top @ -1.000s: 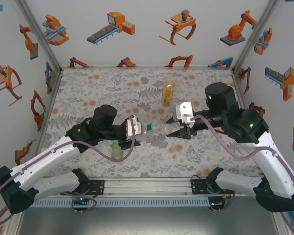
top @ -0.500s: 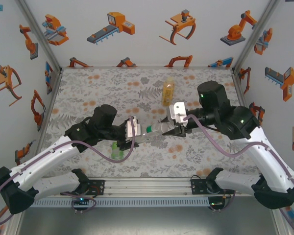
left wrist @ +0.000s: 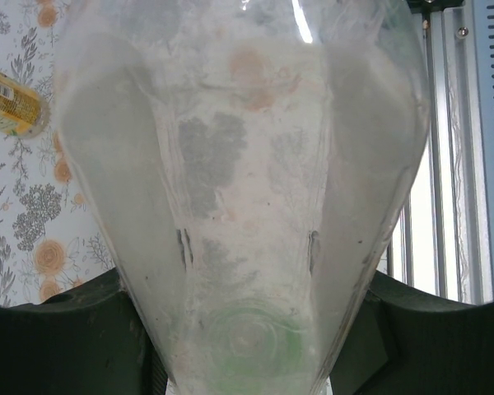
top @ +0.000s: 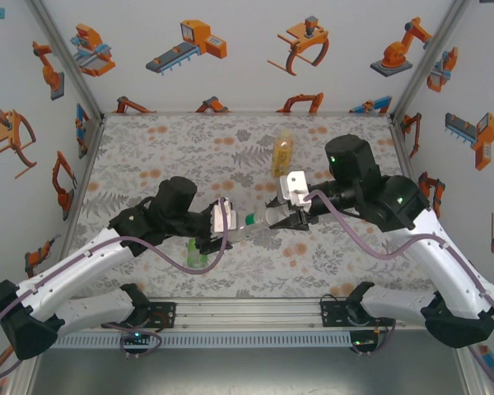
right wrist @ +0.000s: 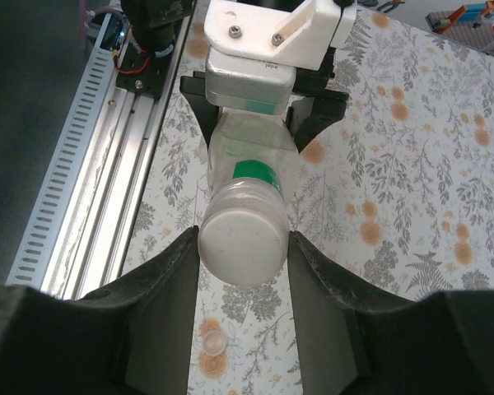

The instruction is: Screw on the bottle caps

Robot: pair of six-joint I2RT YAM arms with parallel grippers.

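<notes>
My left gripper (top: 237, 226) is shut on the clear bottle (top: 258, 222), holding it on its side above the mat with the neck pointing right. In the left wrist view the bottle (left wrist: 247, 189) is seen from its base. My right gripper (top: 278, 218) is shut on a whitish bottle cap (right wrist: 243, 245) that sits at the bottle's neck, just past its green ring (right wrist: 255, 173); both fingers (right wrist: 169, 280) touch the cap's sides. A small pale cap (right wrist: 212, 346) lies on the mat below. The amber bottle (top: 281, 155) lies at the back and the green bottle (top: 198, 253) lies under my left arm.
The flowered mat (top: 148, 156) covers the table between white walls with robot pictures. A metal rail (top: 247, 311) runs along the near edge and shows in the right wrist view (right wrist: 90, 173). The amber bottle's yellow label (left wrist: 4, 103) lies behind the held bottle.
My right gripper has moved left with the cap, from a gap away up to the bottle's neck. The left arm and the clear bottle have stayed put.
</notes>
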